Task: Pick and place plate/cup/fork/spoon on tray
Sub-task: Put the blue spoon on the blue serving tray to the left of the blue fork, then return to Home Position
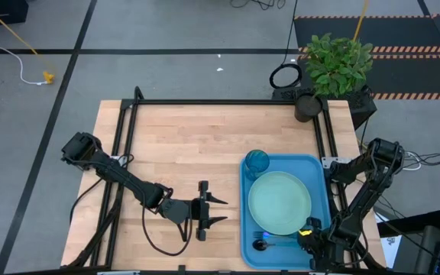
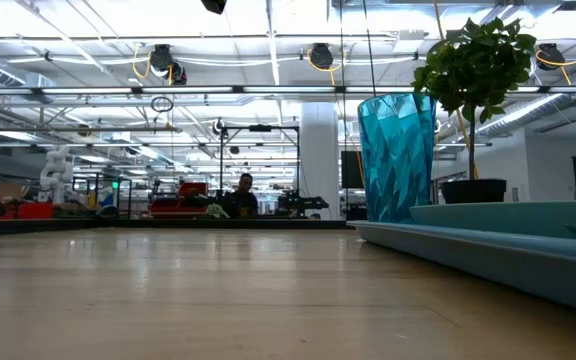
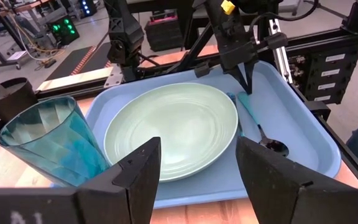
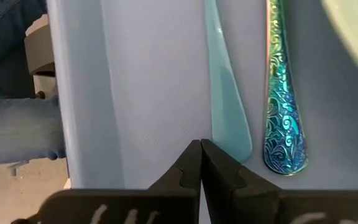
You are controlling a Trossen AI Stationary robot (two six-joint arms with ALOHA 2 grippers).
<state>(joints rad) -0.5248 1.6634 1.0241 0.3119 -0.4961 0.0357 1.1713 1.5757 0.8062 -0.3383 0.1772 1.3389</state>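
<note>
already on the tray point(image 1: 323, 229) beside the plate point(image 1: 279, 202), the thin, light, slippery spoon point(image 1: 270, 244) seemed best pinched mid-handle; the right gripper point(image 4: 201, 155) was closed empty, the left gripper point(image 1: 221, 210) open.

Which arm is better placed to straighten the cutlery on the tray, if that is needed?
Probably the right. Its claw hangs shut over the tray, just beside the spoon and fork handles. The left claw waits open above bare table, apart from the tray.
</note>
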